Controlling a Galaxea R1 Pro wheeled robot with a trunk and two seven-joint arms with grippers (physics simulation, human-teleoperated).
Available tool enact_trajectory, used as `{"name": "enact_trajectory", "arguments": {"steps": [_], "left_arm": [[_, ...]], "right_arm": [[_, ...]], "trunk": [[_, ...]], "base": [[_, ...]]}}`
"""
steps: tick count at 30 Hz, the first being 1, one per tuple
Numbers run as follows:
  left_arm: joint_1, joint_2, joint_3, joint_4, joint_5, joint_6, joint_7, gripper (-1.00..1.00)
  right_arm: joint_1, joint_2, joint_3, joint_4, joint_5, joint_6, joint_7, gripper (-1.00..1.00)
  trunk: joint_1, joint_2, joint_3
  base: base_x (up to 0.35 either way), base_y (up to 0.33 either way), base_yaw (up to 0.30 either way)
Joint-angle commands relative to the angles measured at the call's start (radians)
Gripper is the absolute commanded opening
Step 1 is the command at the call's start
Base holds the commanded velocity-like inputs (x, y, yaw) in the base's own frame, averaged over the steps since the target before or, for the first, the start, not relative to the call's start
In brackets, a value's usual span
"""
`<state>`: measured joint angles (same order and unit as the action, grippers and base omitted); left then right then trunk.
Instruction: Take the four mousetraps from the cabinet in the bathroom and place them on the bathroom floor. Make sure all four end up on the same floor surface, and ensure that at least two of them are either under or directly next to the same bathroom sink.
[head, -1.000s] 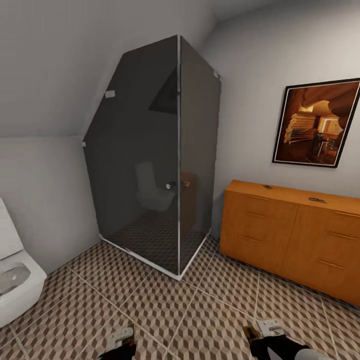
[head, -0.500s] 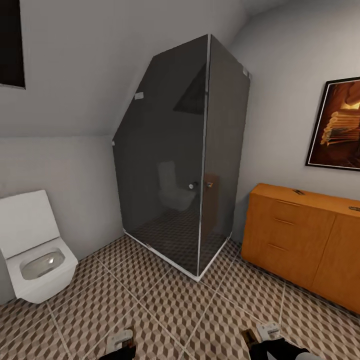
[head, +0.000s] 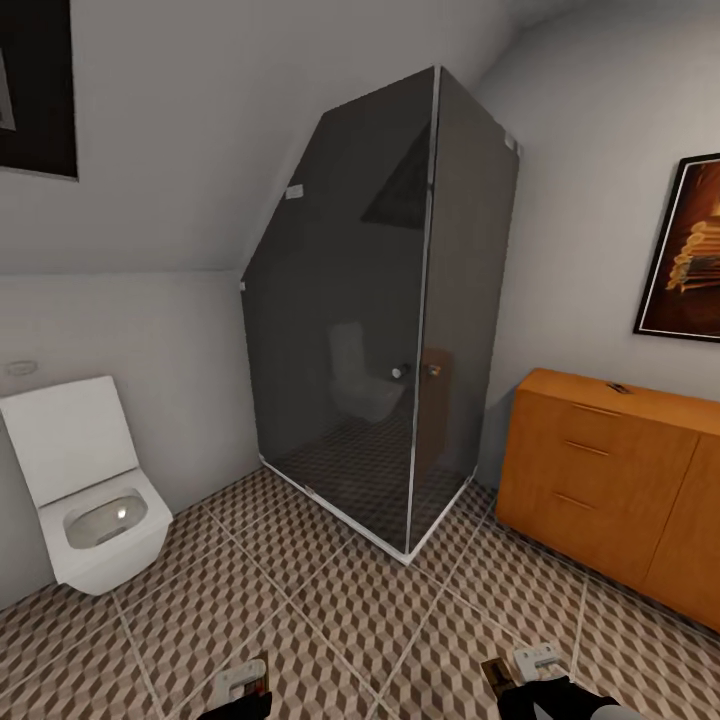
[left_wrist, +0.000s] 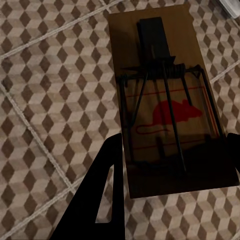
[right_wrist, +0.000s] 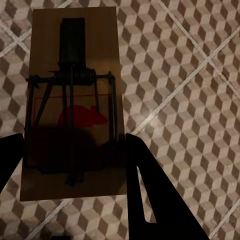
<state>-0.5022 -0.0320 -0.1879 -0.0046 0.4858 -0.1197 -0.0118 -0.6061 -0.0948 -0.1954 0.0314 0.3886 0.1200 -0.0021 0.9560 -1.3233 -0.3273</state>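
My left gripper (left_wrist: 172, 145) is shut on a mousetrap (left_wrist: 160, 65), a tan board with dark wire and a red mouse print, held above the cube-patterned bathroom floor (left_wrist: 45, 100). In the same way my right gripper (right_wrist: 72, 145) is shut on a second mousetrap (right_wrist: 75, 60) over the floor (right_wrist: 190, 75). In the head view both grippers, left (head: 240, 685) and right (head: 530, 668), hang low at the picture's lower edge. The orange-brown cabinet (head: 600, 480) stands at the right, with a small dark mousetrap (head: 617, 387) on its top. The bathroom sink is out of view.
A dark glass shower enclosure (head: 390, 320) fills the corner ahead. At the left, a white wall-hung toilet (head: 95, 500) with its lid up. A framed picture (head: 690, 250) hangs above the cabinet. Open tiled floor (head: 330, 600) lies between me and the shower.
The head camera has swung left: the toilet has come fully into the picture and the cabinet has slid toward its right edge. Both grippers still hold their mousetraps.
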Motion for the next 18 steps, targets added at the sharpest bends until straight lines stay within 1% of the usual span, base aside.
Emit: {"name": "enact_trajectory", "arguments": {"steps": [1,13,18], "left_arm": [[-0.001,0.000,-0.008,0.002,0.008,-0.004,0.000,-1.00],[-0.001,0.000,-0.008,0.002,0.010,-0.003,0.000,-1.00],[-0.001,0.000,-0.008,0.002,0.009,-0.003,0.000,-1.00]], "right_arm": [[-0.001,0.000,-0.009,0.002,0.009,0.002,-0.002,-1.00],[-0.001,0.000,-0.009,0.002,0.007,0.003,-0.002,-1.00],[0.005,0.000,-0.008,0.001,0.009,0.002,-0.002,-1.00]], "trunk": [[0.000,-0.001,-0.001],[0.000,-0.001,-0.001],[0.000,-0.001,-0.001]], "base": [[0.000,0.000,0.003],[0.000,0.000,0.009],[0.000,0.000,0.202]]}}
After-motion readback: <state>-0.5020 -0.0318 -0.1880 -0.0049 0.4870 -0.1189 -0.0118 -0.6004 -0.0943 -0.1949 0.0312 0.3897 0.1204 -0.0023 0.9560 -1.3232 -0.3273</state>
